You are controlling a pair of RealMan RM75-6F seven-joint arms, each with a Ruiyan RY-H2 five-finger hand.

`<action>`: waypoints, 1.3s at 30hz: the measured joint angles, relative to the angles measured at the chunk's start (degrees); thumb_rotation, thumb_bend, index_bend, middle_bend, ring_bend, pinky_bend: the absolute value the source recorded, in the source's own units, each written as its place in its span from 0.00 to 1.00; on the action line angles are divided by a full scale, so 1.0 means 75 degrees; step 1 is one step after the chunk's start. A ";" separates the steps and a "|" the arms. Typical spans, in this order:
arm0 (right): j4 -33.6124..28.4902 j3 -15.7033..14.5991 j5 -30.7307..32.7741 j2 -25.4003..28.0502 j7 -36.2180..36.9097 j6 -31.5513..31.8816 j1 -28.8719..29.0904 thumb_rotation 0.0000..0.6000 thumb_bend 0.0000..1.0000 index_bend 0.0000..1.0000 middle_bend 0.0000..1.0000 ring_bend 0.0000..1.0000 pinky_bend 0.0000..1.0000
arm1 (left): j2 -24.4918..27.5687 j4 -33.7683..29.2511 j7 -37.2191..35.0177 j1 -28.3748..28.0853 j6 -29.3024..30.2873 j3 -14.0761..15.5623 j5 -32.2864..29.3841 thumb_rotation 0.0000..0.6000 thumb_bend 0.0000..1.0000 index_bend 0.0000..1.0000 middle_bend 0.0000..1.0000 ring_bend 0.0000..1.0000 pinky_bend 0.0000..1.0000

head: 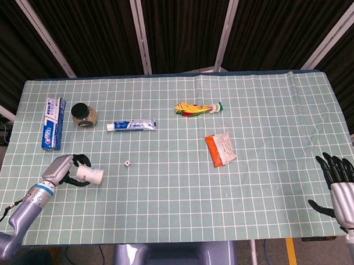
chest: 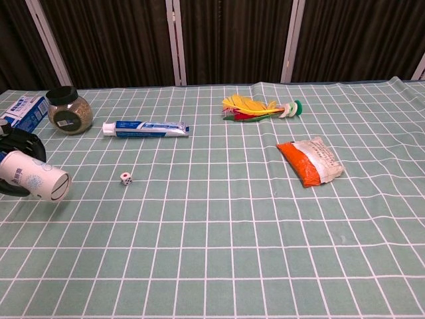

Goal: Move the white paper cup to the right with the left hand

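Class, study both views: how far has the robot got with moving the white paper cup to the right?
Done: the left hand has gripped the cup. In hand: the cup is held tipped on its side, mouth pointing right, near the table's left edge, left of the die. Left: carry it rightward and set it down. The right hand is idle.

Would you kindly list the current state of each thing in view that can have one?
white paper cup: on its side, held by the left hand
left hand: holds the cup
right hand: fingers apart, holds nothing
jar: upright, black lid on
toothpaste tube: lying flat
toothpaste box: lying flat
orange packet: lying flat
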 measured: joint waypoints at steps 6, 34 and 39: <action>0.0020 0.0012 0.0022 0.0010 0.0049 0.0026 -0.0014 1.00 0.00 0.00 0.00 0.00 0.00 | -0.0100 0.0204 0.0617 -0.0091 0.0047 0.0183 0.0159 1.00 0.00 0.00 0.00 0.00 0.00; 0.0029 0.0042 0.0078 0.0156 0.0371 0.0030 -0.0029 1.00 0.00 0.00 0.00 0.00 0.00 | -0.1882 -0.0874 1.2400 0.0648 0.2354 0.0315 0.0316 1.00 0.00 0.15 0.05 0.06 0.11; 0.0033 0.0053 0.0104 0.0153 0.0353 0.0005 -0.0015 1.00 0.00 0.00 0.00 0.00 0.00 | -0.2073 -0.0531 1.2299 0.0600 0.2344 0.0263 0.0222 1.00 0.00 0.17 0.06 0.09 0.19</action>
